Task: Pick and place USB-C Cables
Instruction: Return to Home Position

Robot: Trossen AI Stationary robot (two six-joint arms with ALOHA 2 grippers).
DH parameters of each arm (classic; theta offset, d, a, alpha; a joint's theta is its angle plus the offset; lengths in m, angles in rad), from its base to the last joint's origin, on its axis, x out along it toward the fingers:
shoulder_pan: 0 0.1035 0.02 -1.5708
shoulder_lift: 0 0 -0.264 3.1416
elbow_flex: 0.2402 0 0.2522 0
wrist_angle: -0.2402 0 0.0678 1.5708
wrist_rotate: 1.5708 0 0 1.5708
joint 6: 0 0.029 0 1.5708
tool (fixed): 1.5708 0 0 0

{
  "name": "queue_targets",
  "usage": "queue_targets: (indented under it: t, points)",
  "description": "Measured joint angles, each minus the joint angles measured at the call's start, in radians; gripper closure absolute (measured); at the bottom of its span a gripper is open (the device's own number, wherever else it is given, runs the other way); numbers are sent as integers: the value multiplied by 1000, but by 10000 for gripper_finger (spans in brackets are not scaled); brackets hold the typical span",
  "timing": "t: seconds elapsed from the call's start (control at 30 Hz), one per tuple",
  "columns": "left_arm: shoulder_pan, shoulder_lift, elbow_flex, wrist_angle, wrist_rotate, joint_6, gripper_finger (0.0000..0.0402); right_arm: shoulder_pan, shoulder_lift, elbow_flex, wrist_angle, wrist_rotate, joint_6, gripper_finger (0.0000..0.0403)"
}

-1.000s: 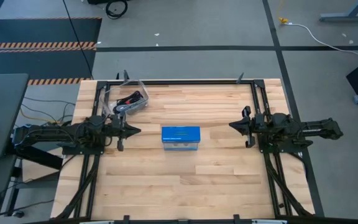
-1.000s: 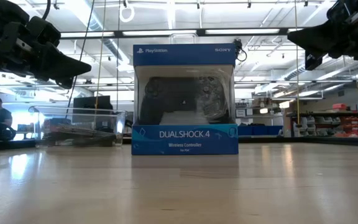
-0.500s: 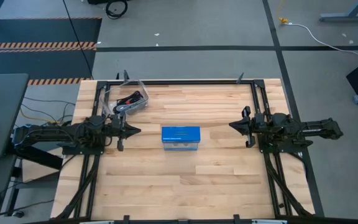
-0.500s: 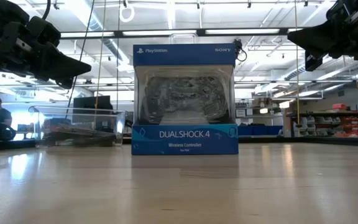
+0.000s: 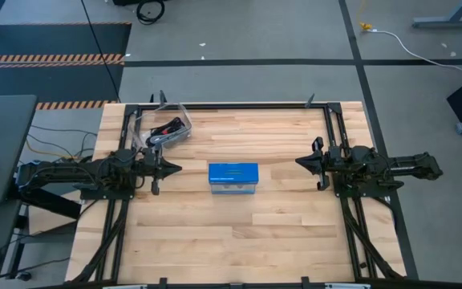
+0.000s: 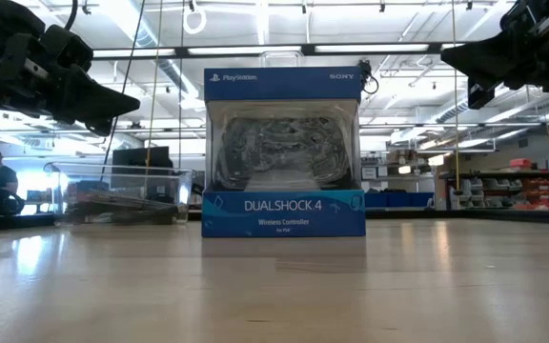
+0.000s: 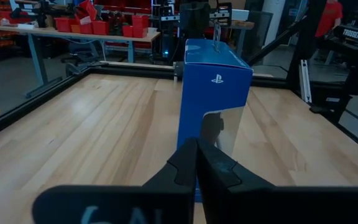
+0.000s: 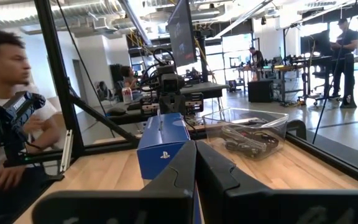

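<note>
Several USB-C cables [image 5: 167, 131], black and silver-grey, lie heaped in a clear plastic tub [image 5: 172, 123] at the table's far left; they also show in the right wrist view [image 8: 247, 140]. A blue box [image 5: 233, 177] stands at the table's middle. My left gripper [image 5: 176, 168] is shut and empty, hovering left of the box, its fingertips meeting in the left wrist view [image 7: 196, 149]. My right gripper [image 5: 300, 161] is shut and empty, hovering right of the box, fingertips together in the right wrist view [image 8: 196, 149].
The blue box [image 6: 284, 152] stands between the two grippers. A black frame [image 5: 239, 105] runs along the table's far edge and sides. A person [image 8: 5, 118] sits beyond the table's left side. Bare wood lies toward the near edge [image 5: 239, 241].
</note>
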State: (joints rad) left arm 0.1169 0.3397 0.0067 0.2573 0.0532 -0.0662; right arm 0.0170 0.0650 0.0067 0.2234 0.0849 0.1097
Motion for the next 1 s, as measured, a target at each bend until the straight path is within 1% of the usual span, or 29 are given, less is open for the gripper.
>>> queue_targets:
  t: [1.0]
  points:
    - [0,0,0,0,0,0,381,0,0,0,0,0,0,386]
